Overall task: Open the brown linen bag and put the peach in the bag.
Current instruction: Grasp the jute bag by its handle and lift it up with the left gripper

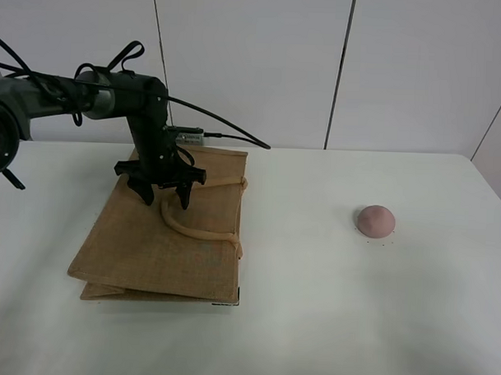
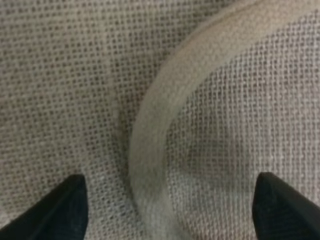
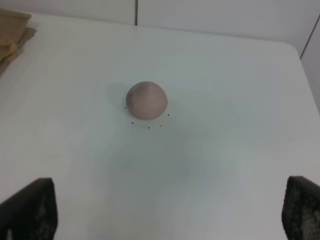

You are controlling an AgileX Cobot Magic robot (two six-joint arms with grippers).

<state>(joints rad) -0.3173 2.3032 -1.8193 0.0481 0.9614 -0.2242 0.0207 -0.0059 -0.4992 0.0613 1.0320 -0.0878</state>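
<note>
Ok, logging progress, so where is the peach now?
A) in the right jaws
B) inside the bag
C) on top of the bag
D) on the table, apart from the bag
D: the peach sits alone on the white table, well to the right of the flat brown linen bag.

Bright, even, diffuse light from overhead in all three views. Faint soft shadow hugging the peach (image 1: 376, 220) and a thin dark one under the near edge of the brown linen bag (image 1: 149, 250). White table (image 1: 312, 321) greying toward the lower corners of the high view. Slightly soft overall there. Dimmer and blurred in the close left wrist view: grainy weave, out-of-focus handle (image 2: 150, 165), smeared dark left gripper fingertips (image 2: 65, 210). Clearer right wrist view, with blurred right gripper fingertips (image 3: 30, 210) at the frame edges.
</note>
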